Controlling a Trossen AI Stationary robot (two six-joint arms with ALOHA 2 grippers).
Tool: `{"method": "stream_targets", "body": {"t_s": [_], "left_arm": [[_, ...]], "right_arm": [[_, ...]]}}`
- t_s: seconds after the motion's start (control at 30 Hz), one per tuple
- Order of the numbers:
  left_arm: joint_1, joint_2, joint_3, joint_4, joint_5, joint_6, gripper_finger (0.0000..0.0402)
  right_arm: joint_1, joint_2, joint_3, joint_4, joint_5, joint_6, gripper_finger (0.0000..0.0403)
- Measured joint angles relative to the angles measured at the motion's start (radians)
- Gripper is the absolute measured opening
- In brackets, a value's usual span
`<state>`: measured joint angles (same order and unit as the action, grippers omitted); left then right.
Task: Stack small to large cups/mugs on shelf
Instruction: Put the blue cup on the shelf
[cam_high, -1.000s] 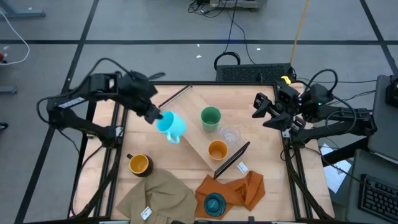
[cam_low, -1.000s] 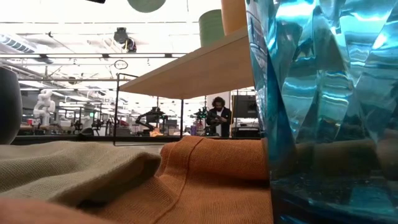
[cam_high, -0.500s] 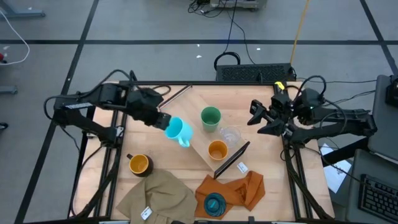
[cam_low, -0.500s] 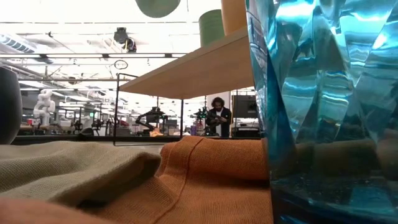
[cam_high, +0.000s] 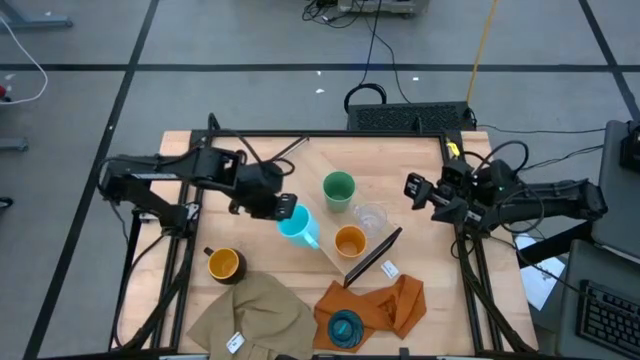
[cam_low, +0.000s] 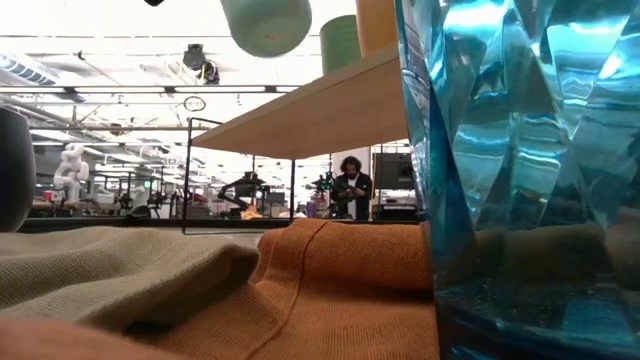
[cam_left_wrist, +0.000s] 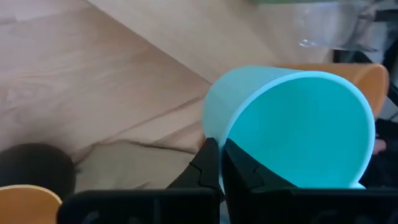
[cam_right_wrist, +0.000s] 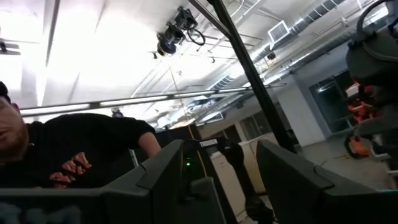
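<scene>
**Kid:** Holding tight, is it? What has the robot got?

**Helper:** The light-blue mug. The left gripper has its two fingers pinched shut on the mug's rim, one inside and one outside. That way the mug hangs tipped, mouth toward the wrist, and cannot slip.

**Kid:** Where is it going?

**Helper:** Likely onto the shelf, the long wood plank right under the mug. Just past the fingertips stand the green cup, the clear tumbler and the orange cup, in a triangle on it.

**Kid:** And the other cups?

**Helper:** The dark mug sits on the table, behind the fingers. The ribbed teal cup stands on the orange cloth, next to the tan cloth.

**Kid:** What about the other arm?

**Helper:** The right gripper waits off to the side, fingers apart, holding nothing.
</scene>
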<state>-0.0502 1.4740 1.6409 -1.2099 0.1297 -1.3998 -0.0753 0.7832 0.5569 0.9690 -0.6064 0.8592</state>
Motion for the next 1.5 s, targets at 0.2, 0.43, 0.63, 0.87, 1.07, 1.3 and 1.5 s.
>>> {"method": "stream_targets", "body": {"t_s": [0.2,0.43,0.63,0.87,1.07,1.3,1.5], "left_arm": [[0.010,0.040,0.000,-0.026,-0.032,-0.020,0.0001],[0.009,0.085,0.000,0.012,-0.060,-0.069,0.0001],[0.002,0.110,0.000,0.017,-0.044,-0.108,0.0001],[0.004,0.110,0.000,0.035,-0.108,-0.138,0.0001],[0.005,0.110,0.000,0.048,-0.128,-0.156,0.0001],[0.005,0.110,0.000,0.057,-0.154,-0.186,0.0001],[0.005,0.110,0.000,0.067,-0.165,-0.212,0.0001]], "right_arm": [[0.015,-0.035,-0.041,-0.001,0.001,0.001,0.0196],[0.041,-0.041,-0.046,-0.003,0.000,-0.016,0.0196],[0.060,-0.041,-0.046,-0.003,0.000,-0.034,0.0196],[0.081,-0.041,-0.046,-0.020,-0.001,-0.045,0.0196],[0.099,-0.041,-0.046,-0.020,-0.001,-0.051,0.0196],[0.106,-0.041,-0.046,-0.021,-0.001,-0.060,0.0196],[0.106,-0.041,-0.046,-0.021,-0.001,-0.060,0.0196]]}}
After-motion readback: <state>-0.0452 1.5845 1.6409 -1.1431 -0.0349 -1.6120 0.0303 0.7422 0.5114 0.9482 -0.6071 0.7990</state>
